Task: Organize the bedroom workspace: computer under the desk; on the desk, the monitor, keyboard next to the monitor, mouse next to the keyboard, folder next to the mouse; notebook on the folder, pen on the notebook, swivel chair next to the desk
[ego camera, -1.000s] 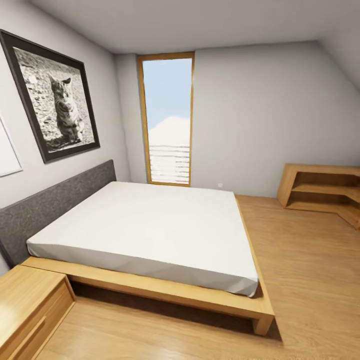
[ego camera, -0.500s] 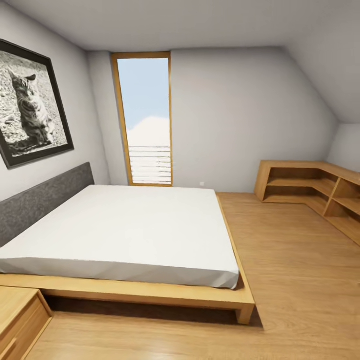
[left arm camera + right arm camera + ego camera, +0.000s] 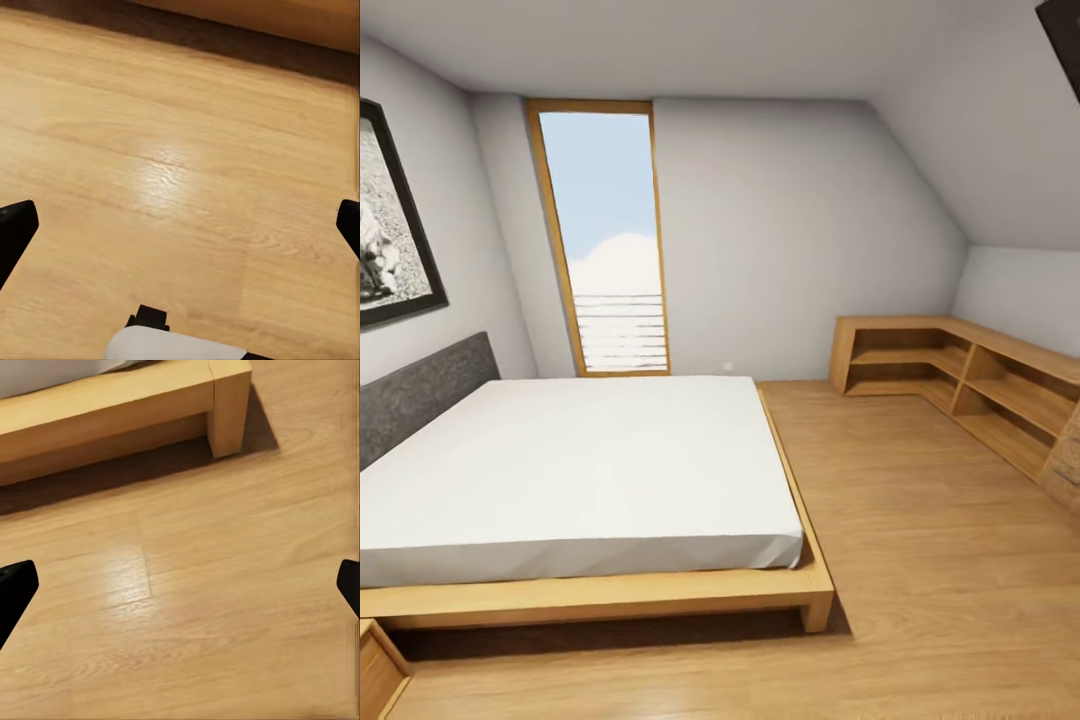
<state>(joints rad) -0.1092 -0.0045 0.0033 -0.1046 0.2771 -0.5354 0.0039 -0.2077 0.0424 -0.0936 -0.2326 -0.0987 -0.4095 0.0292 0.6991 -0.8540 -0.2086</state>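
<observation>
I am in the bedroom, and the desk, computer, monitor, keyboard, mouse, folder, notebook, pen and swivel chair are out of view. In the left wrist view my left gripper [image 3: 180, 225] hangs open over bare wooden floor, its black fingertips [image 3: 15, 232] far apart at the picture's sides. In the right wrist view my right gripper [image 3: 180, 585] is open too, with nothing between its fingertips [image 3: 15, 589], above the floor near the bed frame's corner leg [image 3: 229, 405].
A low wooden bed [image 3: 610, 590] with a white mattress [image 3: 570, 460] and grey headboard [image 3: 420, 390] takes up the left. A tall window [image 3: 605, 240] is in the far wall. Low wooden corner shelves [image 3: 960, 380] run along the right. Wooden floor [image 3: 930, 560] lies open between bed and shelves.
The whole head view has swung to the right: the cat picture slid toward the left edge, more of the corner shelves came into sight, and a dark corner appeared at top right.
</observation>
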